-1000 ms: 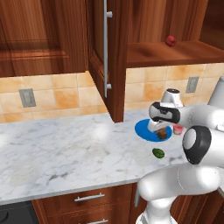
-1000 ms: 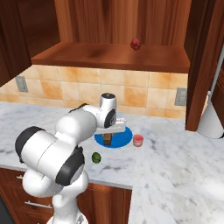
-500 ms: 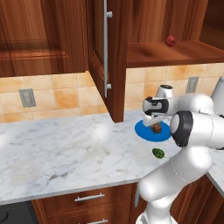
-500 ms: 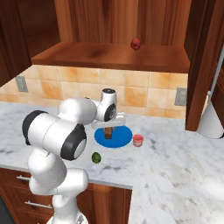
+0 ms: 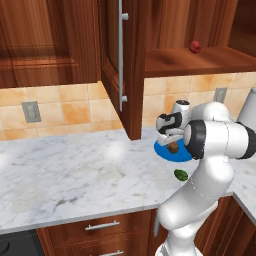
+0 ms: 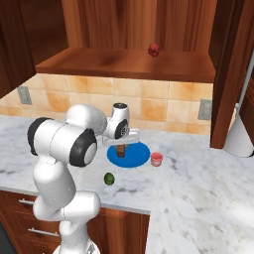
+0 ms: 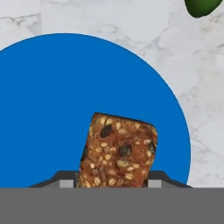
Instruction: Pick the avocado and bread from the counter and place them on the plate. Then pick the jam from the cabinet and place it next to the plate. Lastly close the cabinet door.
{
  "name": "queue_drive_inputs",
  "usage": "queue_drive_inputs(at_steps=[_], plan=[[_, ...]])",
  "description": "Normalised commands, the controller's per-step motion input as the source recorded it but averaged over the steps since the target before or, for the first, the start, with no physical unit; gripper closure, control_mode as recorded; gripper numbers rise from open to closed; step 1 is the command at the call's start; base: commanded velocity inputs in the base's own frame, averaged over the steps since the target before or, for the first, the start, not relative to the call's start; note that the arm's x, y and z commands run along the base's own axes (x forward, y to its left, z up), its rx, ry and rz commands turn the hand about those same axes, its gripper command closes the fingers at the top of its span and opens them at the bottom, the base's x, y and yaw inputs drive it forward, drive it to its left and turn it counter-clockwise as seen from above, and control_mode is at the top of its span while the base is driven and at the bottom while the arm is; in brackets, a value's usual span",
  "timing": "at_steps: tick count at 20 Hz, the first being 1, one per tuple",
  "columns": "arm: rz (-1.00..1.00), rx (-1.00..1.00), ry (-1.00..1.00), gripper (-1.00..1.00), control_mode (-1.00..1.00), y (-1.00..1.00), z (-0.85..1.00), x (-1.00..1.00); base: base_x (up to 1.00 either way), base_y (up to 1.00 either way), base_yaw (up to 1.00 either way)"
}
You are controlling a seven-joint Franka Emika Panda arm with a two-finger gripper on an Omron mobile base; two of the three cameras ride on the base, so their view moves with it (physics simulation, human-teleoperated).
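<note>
So the fingers (image 7: 111, 183) are clamped tight on the bread (image 7: 118, 151), holding it right over the blue plate (image 7: 52, 109). Avocado (image 6: 109, 178) sits on the counter (image 6: 198, 188) nearby.

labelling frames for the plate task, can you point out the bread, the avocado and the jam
bread (image 7: 118, 151): hand view, middle of its seeded top face
avocado (image 6: 109, 179): right base view, middle of the green lump
jam (image 6: 157, 158): right base view, side of the pink jar

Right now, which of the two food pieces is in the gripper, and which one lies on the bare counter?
The bread, a brown seeded block, is in the gripper over the plate. The avocado, a dark green oval, lies on the counter beside the plate.
</note>
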Motion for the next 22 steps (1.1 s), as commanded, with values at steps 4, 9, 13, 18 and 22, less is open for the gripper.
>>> queue_drive_inputs(at_steps=[4,9,13,18,22], plan=[[0.13,0.0,-0.02,1.0,-1.0,-0.04,-0.26,0.05,0.0,0.0,0.0],[0.13,0.0,-0.01,-1.0,-1.0,-0.01,-0.27,0.17,0.0,0.0,0.0],[0.13,-0.03,-0.05,-1.0,-1.0,-0.15,-0.1,0.13,0.0,0.0,0.0],[0.13,-0.05,-0.11,-1.0,-1.0,-0.33,0.19,0.0,0.0,0.0,0.0],[0.14,-0.06,-0.12,-1.0,-1.0,-0.34,0.32,0.0,0.0,0.0,0.0]])
